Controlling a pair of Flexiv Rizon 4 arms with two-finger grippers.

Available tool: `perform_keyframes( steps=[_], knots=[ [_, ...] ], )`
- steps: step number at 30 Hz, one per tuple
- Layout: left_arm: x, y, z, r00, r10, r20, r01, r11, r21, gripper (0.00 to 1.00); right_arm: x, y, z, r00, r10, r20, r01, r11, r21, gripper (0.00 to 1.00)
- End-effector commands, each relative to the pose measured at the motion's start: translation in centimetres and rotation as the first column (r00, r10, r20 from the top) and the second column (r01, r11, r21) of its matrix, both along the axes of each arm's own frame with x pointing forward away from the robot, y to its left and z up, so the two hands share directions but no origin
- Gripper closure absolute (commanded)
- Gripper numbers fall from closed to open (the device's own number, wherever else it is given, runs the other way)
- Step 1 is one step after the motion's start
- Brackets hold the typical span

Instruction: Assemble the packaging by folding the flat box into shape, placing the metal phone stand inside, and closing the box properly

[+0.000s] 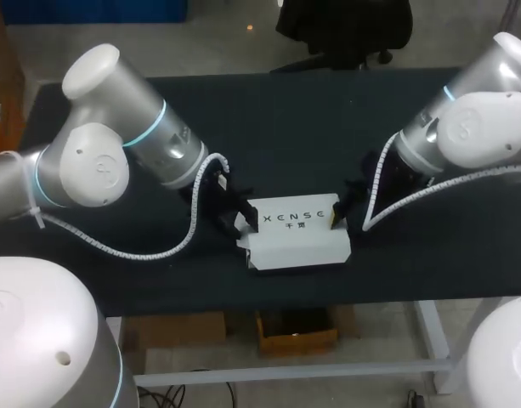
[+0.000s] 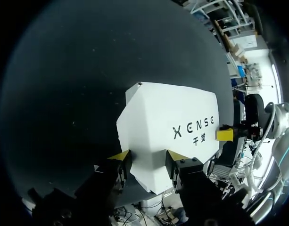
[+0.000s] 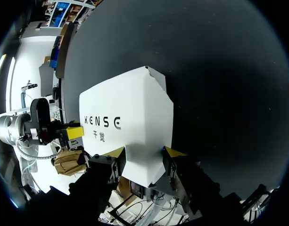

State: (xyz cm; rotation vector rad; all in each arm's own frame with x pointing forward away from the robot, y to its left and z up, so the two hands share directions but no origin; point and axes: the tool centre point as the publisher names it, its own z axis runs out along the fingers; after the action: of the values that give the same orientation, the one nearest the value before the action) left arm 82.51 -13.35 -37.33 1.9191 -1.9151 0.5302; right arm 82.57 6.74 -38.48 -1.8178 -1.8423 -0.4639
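A white printed box (image 1: 294,229) lies folded into shape near the front edge of the black table, a flap hanging along its front side. My left gripper (image 1: 243,217) holds the box's left end; in the left wrist view the box (image 2: 172,117) sits between the fingers of that gripper (image 2: 147,157), both pressing its sides. My right gripper (image 1: 338,212) holds the opposite end in the same way, as the right wrist view shows with the box (image 3: 130,113) inside its gripper (image 3: 145,153). No metal phone stand is in view.
The black table (image 1: 285,127) stretches wide and bare behind the box. Its front edge runs just below the box. Both arms come in low from the sides, their cables hanging beside the box's ends.
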Motion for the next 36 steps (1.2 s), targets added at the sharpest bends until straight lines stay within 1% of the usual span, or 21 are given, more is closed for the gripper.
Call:
perform_keyframes(
  steps=[1,17,24,36],
  knots=[
    [0.2,-0.4,-0.5,1.0,-0.006,-0.002,0.006,1.0,-0.017,0.53,0.3,0.3,-0.1,1.0,0.007,-0.004,-0.007,1.0,0.015,0.51],
    [0.5,-1.3,-0.6,0.999,-0.007,-0.037,0.004,0.997,-0.077,0.53,0.4,0.5,0.0,1.0,0.005,0.0,-0.005,0.999,0.048,0.52],
    [0.6,-1.6,-0.7,0.996,0.026,-0.087,-0.035,0.994,-0.107,0.53,0.3,0.6,-0.1,1.0,0.003,-0.006,-0.003,0.999,0.051,0.52],
    [0.4,-1.8,-0.1,0.992,0.054,-0.118,-0.066,0.993,-0.097,0.53,0.5,0.8,0.3,1.0,-0.004,-0.026,0.005,0.999,0.035,0.52]
  ],
)
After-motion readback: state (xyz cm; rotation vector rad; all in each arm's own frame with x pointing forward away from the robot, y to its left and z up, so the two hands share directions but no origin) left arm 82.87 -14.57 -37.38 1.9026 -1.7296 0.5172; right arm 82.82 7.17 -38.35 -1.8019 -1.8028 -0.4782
